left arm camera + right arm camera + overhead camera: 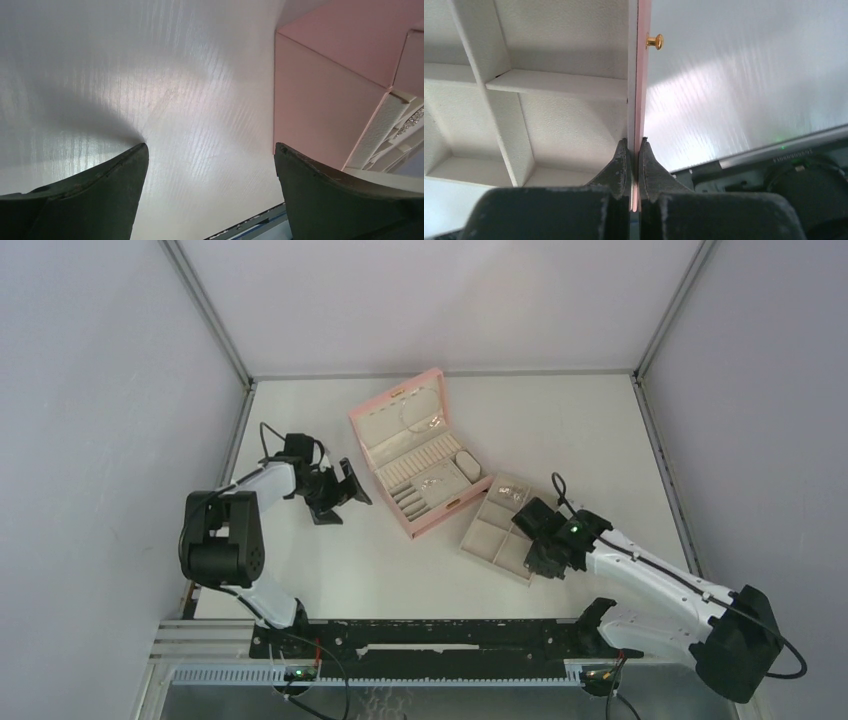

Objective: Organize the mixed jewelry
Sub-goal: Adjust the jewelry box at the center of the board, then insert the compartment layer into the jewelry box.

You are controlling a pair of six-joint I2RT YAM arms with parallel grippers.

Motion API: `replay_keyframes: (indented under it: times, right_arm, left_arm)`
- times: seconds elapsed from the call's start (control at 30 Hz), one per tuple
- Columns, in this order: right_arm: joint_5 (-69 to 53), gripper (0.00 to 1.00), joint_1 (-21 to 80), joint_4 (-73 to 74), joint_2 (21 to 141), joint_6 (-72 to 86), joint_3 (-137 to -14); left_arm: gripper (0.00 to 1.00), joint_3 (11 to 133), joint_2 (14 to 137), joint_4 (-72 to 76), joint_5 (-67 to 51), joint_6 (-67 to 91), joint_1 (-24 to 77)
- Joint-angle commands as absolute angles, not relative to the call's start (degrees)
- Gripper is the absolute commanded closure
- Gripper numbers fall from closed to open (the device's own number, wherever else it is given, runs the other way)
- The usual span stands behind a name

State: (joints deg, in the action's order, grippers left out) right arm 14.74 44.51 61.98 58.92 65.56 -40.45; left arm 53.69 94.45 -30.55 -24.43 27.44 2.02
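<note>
1. The right gripper [634, 145] pinches the outer wall of the beige compartment tray [488, 538], just right of the open pink jewelry box [450, 508]. The left gripper [210, 146] gapes wide at the box's left side.
2. Tiny silver jewelry [432, 480] glints inside the box. It looks light, slippery and easily tangled, so a fingertip pinch on each piece would suit best.

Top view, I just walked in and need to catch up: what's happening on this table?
The right gripper is shut on the outer wall of the beige compartment tray, which sits beside the open pink box. The left gripper hangs open over the table next to the box, holding nothing. Some small silver pieces lie inside the box.
</note>
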Motion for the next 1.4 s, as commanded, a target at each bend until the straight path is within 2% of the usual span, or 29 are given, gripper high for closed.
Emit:
replay_keyframes:
  times: [0.0, 0.1, 0.23, 0.53, 0.83, 1.1, 1.37]
  right_arm:
    - [19.04, 1.0, 38.54, 51.75, 58.57, 60.31, -40.58]
    - [19.03, 1.0, 36.13, 48.45, 60.09, 58.72, -40.67]
    - [20.36, 1.0, 37.23, 51.04, 60.54, 62.52, -40.62]
    - [18.36, 1.0, 50.88, 61.65, 54.35, 73.53, -37.31]
    - [14.66, 1.0, 60.39, 58.89, 57.64, 78.18, -35.07]
    - [14.49, 1.0, 60.35, 52.6, 60.33, 76.38, -35.05]
    - [14.73, 1.0, 55.69, 50.39, 60.93, 72.55, -35.07]
  left_arm:
    - [0.0, 52.89, 91.4, -30.06, -26.13, 27.0, 2.58]
    - [0.0, 52.78, 91.17, -30.51, -26.2, 26.83, 2.68]
    - [0.0, 52.89, 89.7, -31.33, -25.06, 26.64, 2.63]
    - [0.0, 53.73, 89.38, -30.09, -22.62, 27.04, 0.79]
    - [0.0, 57.92, 93.33, -24.48, -24.32, 31.85, -4.17]
    - [0.0, 66.87, 100.93, -24.79, -23.71, 33.97, -4.13]
    - [0.0, 70.97, 106.45, -24.65, -25.29, 35.24, -4.1]
